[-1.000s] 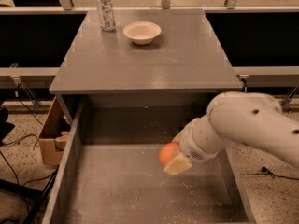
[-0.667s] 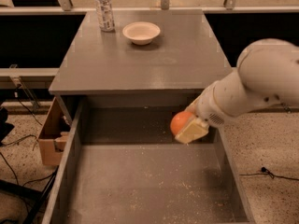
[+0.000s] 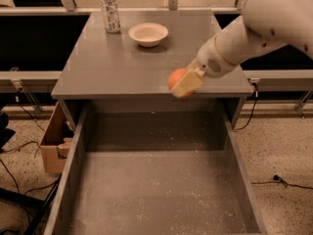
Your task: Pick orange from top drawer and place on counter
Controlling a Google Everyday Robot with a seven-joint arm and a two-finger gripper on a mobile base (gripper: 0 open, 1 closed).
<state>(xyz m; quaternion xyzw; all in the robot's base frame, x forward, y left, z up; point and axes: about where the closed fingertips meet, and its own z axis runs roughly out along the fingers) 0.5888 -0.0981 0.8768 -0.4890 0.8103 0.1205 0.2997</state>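
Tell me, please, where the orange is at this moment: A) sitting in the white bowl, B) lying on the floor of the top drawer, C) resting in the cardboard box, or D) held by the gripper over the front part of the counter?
D: the gripper is closed on the orange above the front part of the counter, clear of the open top drawer and well away from the white bowl.
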